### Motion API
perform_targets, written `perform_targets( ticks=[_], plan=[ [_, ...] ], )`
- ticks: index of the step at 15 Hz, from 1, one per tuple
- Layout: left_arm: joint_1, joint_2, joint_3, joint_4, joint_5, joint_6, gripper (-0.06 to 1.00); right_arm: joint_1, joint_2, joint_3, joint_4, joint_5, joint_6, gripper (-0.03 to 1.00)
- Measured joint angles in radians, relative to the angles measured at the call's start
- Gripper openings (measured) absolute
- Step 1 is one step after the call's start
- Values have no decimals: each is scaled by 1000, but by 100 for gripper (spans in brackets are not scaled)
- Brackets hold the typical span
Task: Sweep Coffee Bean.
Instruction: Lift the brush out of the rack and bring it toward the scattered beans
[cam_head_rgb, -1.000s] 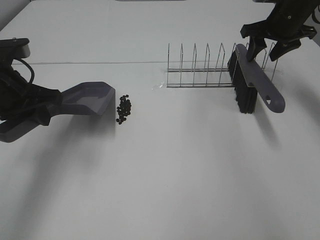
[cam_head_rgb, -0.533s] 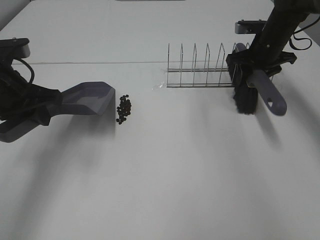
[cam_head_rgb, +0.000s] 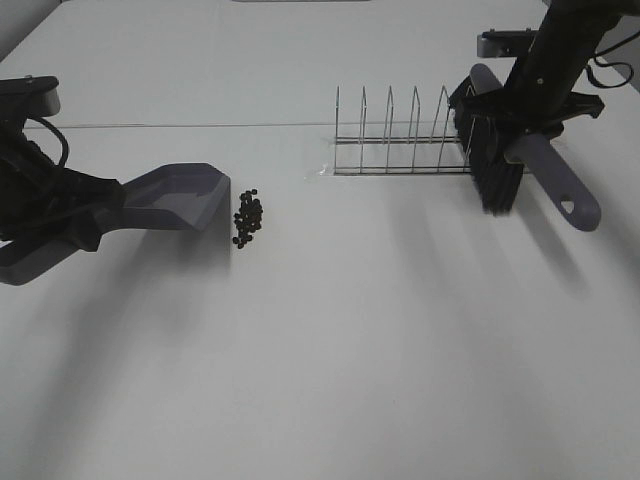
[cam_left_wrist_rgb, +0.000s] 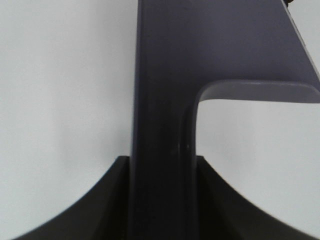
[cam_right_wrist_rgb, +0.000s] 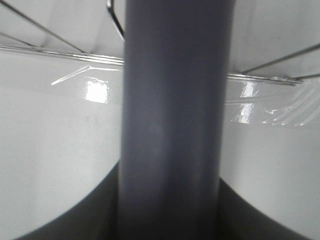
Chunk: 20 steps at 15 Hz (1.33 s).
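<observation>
- Fingers: left gripper (cam_head_rgb: 92, 208) pinches the dustpan (cam_head_rgb: 175, 195) by its handle. The left wrist view shows that handle (cam_left_wrist_rgb: 160, 125) running straight between the dark jaws.
- Fingers: right gripper (cam_head_rgb: 528, 112) is clamped across the brush (cam_head_rgb: 548, 170) handle, up near the head. In the right wrist view the grey handle (cam_right_wrist_rgb: 172, 125) fills the gap between the jaws.
- White table (cam_head_rgb: 350, 380): the near half is bare surface with soft shadows.
- Dustpan is grey-purple, on the left side, with its open mouth turned toward the middle of the table. The handle slants back toward the near left edge. Cannot tell if its lip touches the table.
- Coffee beans (cam_head_rgb: 248, 217) are on the table in one small dark cluster just beside the dustpan's mouth, outside it. None are visible inside the pan.
- Wire rack (cam_head_rgb: 400, 150) is farther back, right of centre, with upright prongs in a row. Its wires (cam_right_wrist_rgb: 50, 30) also show in the right wrist view.
- Brush is at the rack's right end, black bristles (cam_head_rgb: 497, 175) pointing down. The handle slants toward the near right. Cannot tell if the bristles touch the table.
</observation>
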Motion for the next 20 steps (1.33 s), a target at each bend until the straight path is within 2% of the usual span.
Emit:
perform_targets(
  ticks=[3, 4, 7, 10, 13, 18, 20],
  plan=[
    [0, 0, 0, 0, 0, 0, 35, -2, -91, -1, -22, 44, 11, 34],
    [0, 0, 0, 0, 0, 0, 35, -5, -155, -9, -20, 118, 12, 34],
    [0, 0, 0, 0, 10, 2, 35, -2, -183, -9, 16, 198, 6, 34],
    [0, 22, 0, 0, 53, 3, 35, 33, -195, 18, 17, 212, 6, 34],
    [0, 120, 0, -3, 105, 1, 35, 140, -247, 127, 13, 213, 17, 34],
    [0, 244, -5, -19, 97, 1, 35, 301, -256, 242, -58, 208, 120, 34],
    [0, 281, -25, -25, 101, 1, 35, 364, -256, 283, -96, 150, 152, 34]
  ],
)
